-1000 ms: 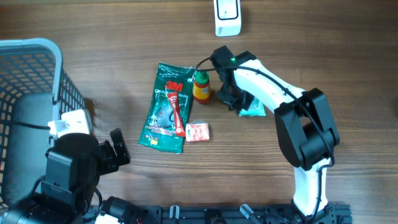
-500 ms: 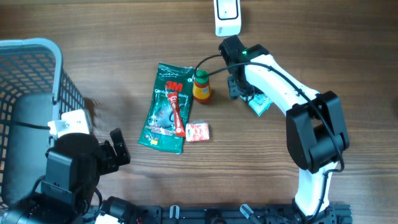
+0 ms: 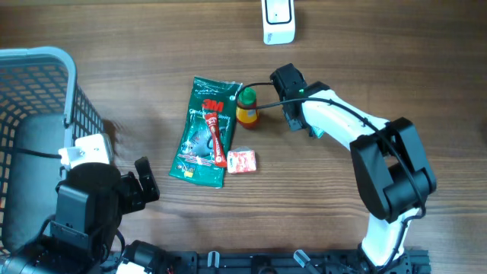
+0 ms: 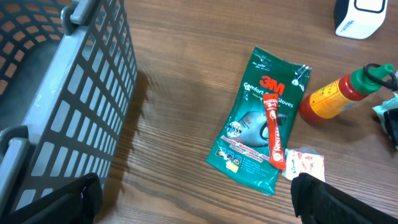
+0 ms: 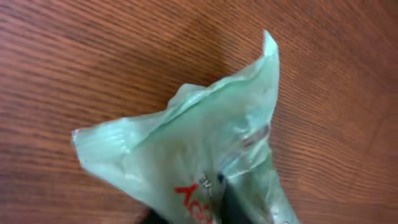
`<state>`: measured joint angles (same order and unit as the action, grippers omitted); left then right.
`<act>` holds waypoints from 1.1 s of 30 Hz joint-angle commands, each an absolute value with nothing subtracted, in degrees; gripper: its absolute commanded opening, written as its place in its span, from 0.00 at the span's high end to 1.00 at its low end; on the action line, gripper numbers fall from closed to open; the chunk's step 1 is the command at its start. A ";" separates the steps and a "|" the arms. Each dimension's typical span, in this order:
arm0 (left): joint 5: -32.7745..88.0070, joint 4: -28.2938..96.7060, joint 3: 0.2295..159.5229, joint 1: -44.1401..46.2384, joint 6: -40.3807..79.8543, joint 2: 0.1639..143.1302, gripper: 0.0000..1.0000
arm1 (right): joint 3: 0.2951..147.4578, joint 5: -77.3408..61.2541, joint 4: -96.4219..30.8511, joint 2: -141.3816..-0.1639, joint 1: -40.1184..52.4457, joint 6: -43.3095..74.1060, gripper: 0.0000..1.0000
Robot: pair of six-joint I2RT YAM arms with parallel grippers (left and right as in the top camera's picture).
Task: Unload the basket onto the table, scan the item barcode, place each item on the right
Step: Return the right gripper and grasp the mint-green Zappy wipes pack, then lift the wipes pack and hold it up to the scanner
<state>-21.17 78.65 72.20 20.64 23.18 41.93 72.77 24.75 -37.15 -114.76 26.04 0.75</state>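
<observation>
One thin green packet, clenched in right jaws.
Seems light, limp, slippery; best pinched at a sealed edge; left jaws released.

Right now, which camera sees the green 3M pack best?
Left wrist: the green 3M pack lies large, its print readable. Overhead shows it too, but smaller. Right wrist misses it, showing only a pale packet.

Brown wooden table, fine grain running left to right, surface filling every view, soft even light, faint blurred shadows, mild sheen in the right wrist view
</observation>
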 commanded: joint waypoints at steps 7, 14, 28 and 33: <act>-21.71 78.52 72.27 20.78 22.72 41.63 0.00 | 79.35 -22.81 -43.16 -109.69 18.59 4.62 0.95; -21.71 78.52 72.27 20.78 22.72 41.63 0.00 | 79.24 -58.11 -45.34 -102.76 5.21 0.10 0.96; -21.71 78.52 72.27 20.78 22.72 41.63 0.00 | 79.02 -93.03 -45.50 -102.74 -1.26 10.61 0.96; -21.71 78.52 72.27 20.78 22.72 41.63 0.00 | 79.02 -93.06 -45.32 -102.61 -1.32 20.95 0.96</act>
